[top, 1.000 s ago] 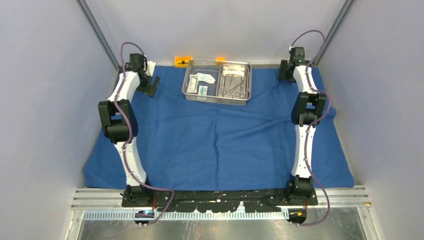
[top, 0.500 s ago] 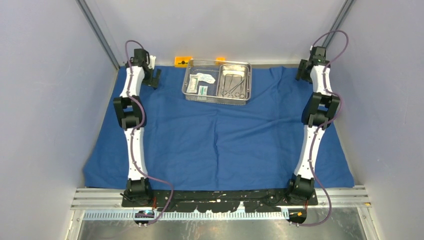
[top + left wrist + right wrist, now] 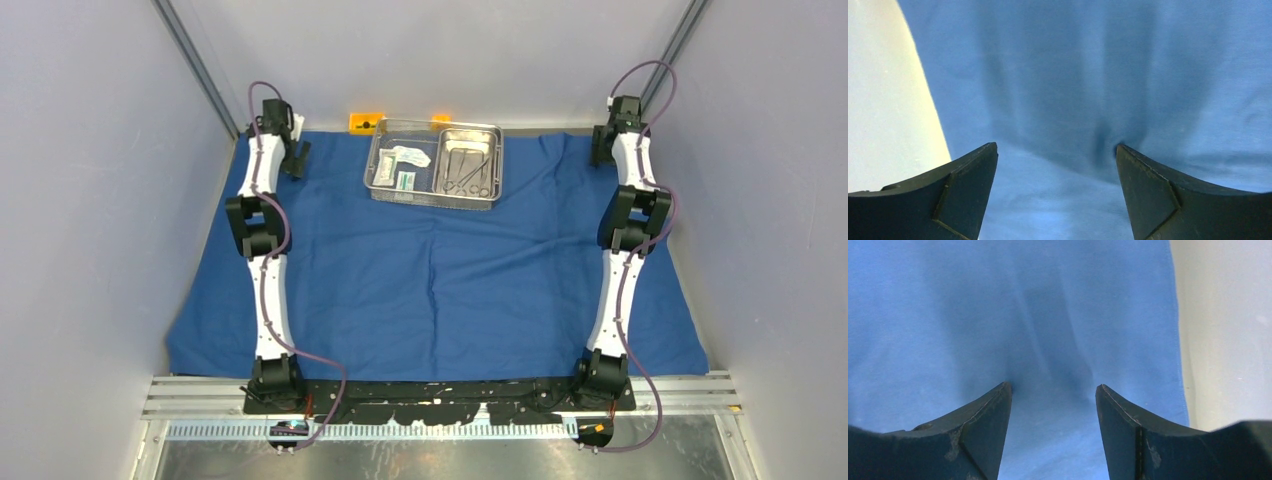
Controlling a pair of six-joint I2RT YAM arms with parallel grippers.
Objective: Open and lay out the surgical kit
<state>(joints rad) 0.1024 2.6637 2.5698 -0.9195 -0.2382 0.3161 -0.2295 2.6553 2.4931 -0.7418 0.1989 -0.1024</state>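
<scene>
Grey-walled booth, blue wrap (image 3: 430, 290) spread flat as the work field. Basket (image 3: 434, 199) upper centre, tray (image 3: 443, 160) and packets (image 3: 408, 157) inside. Left gripper (image 3: 297, 160) upper left, right gripper (image 3: 600, 150) upper right: both released, empty, low over the far corners, likely flattening cloth.

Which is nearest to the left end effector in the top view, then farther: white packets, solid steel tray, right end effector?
From the left end effector:
1. white packets, left part of the mesh basket.
2. solid steel tray, just right of them.
3. right end effector, far right corner.
</scene>
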